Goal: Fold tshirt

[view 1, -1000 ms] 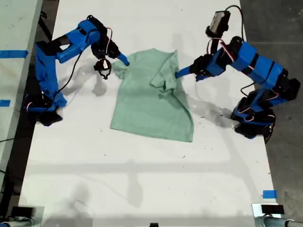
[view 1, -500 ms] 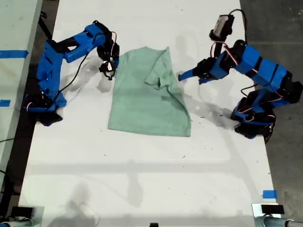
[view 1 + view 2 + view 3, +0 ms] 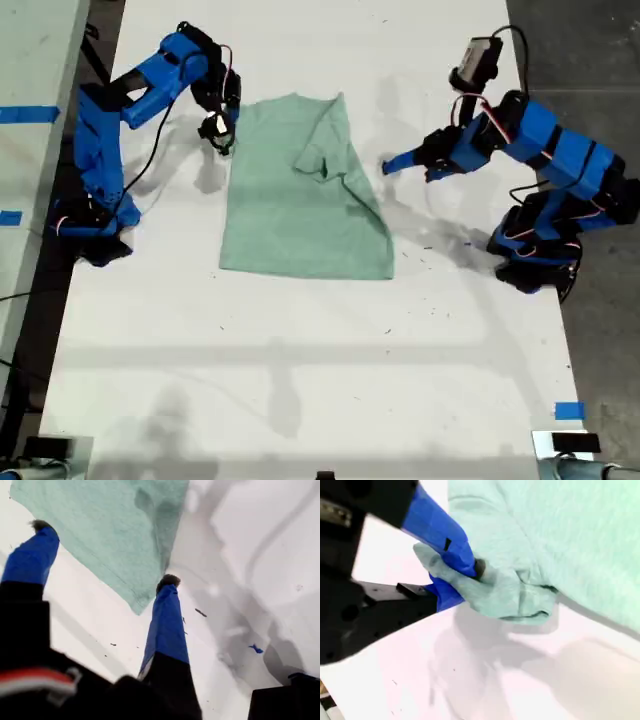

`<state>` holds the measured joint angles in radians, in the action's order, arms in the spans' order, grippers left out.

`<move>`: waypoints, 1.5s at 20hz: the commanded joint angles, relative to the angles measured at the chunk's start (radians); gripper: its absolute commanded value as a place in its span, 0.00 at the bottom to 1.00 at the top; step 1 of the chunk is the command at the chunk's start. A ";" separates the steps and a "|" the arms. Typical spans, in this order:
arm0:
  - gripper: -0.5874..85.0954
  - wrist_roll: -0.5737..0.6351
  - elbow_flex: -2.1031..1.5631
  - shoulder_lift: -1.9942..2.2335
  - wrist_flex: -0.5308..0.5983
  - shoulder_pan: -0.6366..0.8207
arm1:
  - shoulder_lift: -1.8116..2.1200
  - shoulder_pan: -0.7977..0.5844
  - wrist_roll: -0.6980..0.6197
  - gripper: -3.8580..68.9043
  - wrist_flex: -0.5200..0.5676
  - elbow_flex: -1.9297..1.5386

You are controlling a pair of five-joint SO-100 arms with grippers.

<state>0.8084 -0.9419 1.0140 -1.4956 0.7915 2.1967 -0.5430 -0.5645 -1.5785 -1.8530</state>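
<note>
Lying on a wide white table (image 3: 300, 380), the tshirt (image 3: 300, 205) sits toward the far middle, one sleeve turned in over its chest and the hem nearest the camera. My second gripper (image 3: 222, 128), on the arm at the exterior view's left, is clenched on a bunched fold of the tshirt's edge (image 3: 485, 587). My first gripper (image 3: 392, 164), at the exterior view's right, hangs released just beside the cloth, its blue fingers (image 3: 167, 625) spread apart with nothing between them. Small dark specks dot the tabletop. Blue tape (image 3: 568, 410) marks a near corner, and grey floor (image 3: 590, 60) shows beyond the table's edge.
</note>
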 commanded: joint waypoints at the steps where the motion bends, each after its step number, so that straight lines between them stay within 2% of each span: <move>1: 0.01 0.005 0.238 0.106 -0.014 -0.132 | 0.060 -0.026 0.008 0.54 0.029 -0.011; 6: 0.01 0.012 0.249 -0.020 0.327 -0.360 | 0.061 -0.031 0.008 0.54 0.029 -0.014; 9: 0.01 0.012 0.252 -0.201 0.509 -0.396 | 0.060 -0.015 0.028 0.54 0.031 -0.021; 10: 0.06 0.011 0.252 -0.255 0.561 -0.393 | 0.060 -0.006 0.037 0.54 0.034 -0.028; 11: 0.26 0.006 0.253 -0.295 0.597 -0.385 | 0.061 0.002 0.046 0.54 0.038 -0.037; 13: 0.33 0.011 0.255 -0.295 0.549 -0.359 | 0.063 0.017 0.063 0.54 0.043 -0.054; 15: 0.34 0.031 0.252 -0.196 0.411 -0.327 | 0.072 0.025 0.074 0.54 0.048 -0.075; 19: 0.29 -0.003 0.187 0.097 0.028 -0.232 | 0.098 0.025 0.074 0.54 0.029 -0.083; 20: 0.20 -0.014 0.149 0.161 -0.071 -0.219 | 0.104 0.026 0.074 0.54 0.021 -0.083; 22: 0.13 -0.067 0.015 0.276 -0.196 -0.230 | 0.118 0.034 0.072 0.52 0.011 -0.094; 23: 0.11 -0.095 -0.075 0.341 -0.210 -0.262 | 0.121 0.041 0.072 0.42 0.011 -0.101; 25: 0.07 -0.163 -0.287 0.491 -0.161 -0.330 | 0.123 0.058 0.084 0.23 0.011 -0.104; 27: 0.06 -0.229 -0.485 0.646 -0.120 -0.376 | 0.114 0.081 0.091 0.21 0.012 -0.100; 28: 0.11 -0.236 -0.575 0.727 -0.089 -0.400 | 0.114 0.106 0.086 0.21 0.020 -0.098; 29: 0.22 -0.256 -0.657 0.799 -0.061 -0.426 | 0.112 0.132 0.084 0.16 0.029 -0.098; 30: 0.25 -0.281 -0.724 0.862 -0.040 -0.446 | 0.107 0.160 0.086 0.25 0.041 -0.103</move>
<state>0.5676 -1.5647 1.7150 -1.5785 0.4004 2.2826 -0.4341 -0.4863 -1.5585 -1.9635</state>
